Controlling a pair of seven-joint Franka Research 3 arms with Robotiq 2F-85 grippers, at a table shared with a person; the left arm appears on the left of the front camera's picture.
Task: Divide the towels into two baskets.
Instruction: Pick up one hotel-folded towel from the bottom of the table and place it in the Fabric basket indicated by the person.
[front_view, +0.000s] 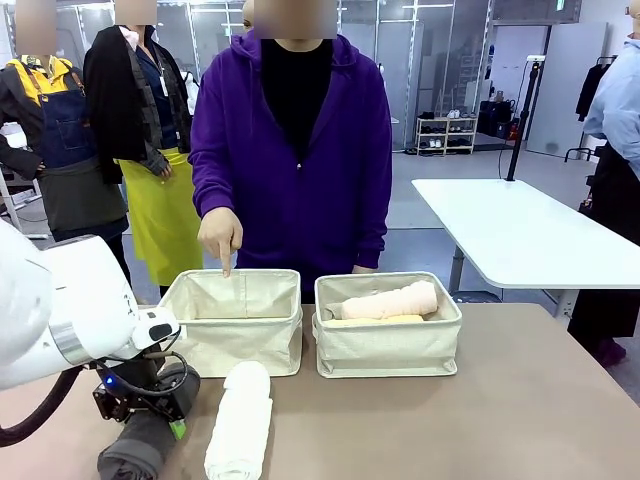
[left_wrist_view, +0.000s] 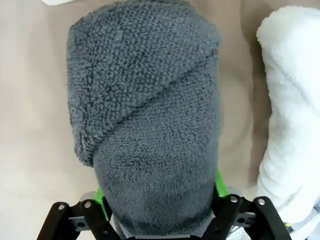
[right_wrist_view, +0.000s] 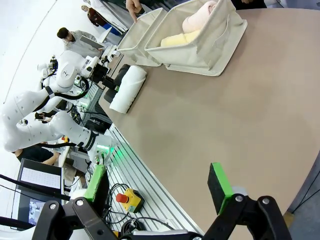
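The dark grey towel (front_view: 135, 450) (left_wrist_view: 150, 125) lies on the brown table at the front left. My left gripper (front_view: 150, 422) (left_wrist_view: 160, 195) is shut on its near end, a green pad pressed on each side. The white towel (front_view: 240, 420) (left_wrist_view: 292, 110) (right_wrist_view: 127, 89) lies just to its right. The left basket (front_view: 240, 348) (right_wrist_view: 142, 42) has a person's hand (front_view: 222, 235) pointing into it. The right basket (front_view: 390, 350) (right_wrist_view: 215, 47) holds the pale pink towel (front_view: 390, 300) (right_wrist_view: 197, 20) and the pale yellow towel (front_view: 375, 322) (right_wrist_view: 177, 40). My right gripper (right_wrist_view: 160, 192) hangs open above the table's right side, holding nothing.
A person in a purple hoodie (front_view: 300, 150) stands at the far edge behind the baskets. A white table (front_view: 520, 230) stands at the back right. The brown table (front_view: 480, 420) is bare to the right of the baskets. A yellow stop-button box (right_wrist_view: 127, 200) sits below the table's near edge.
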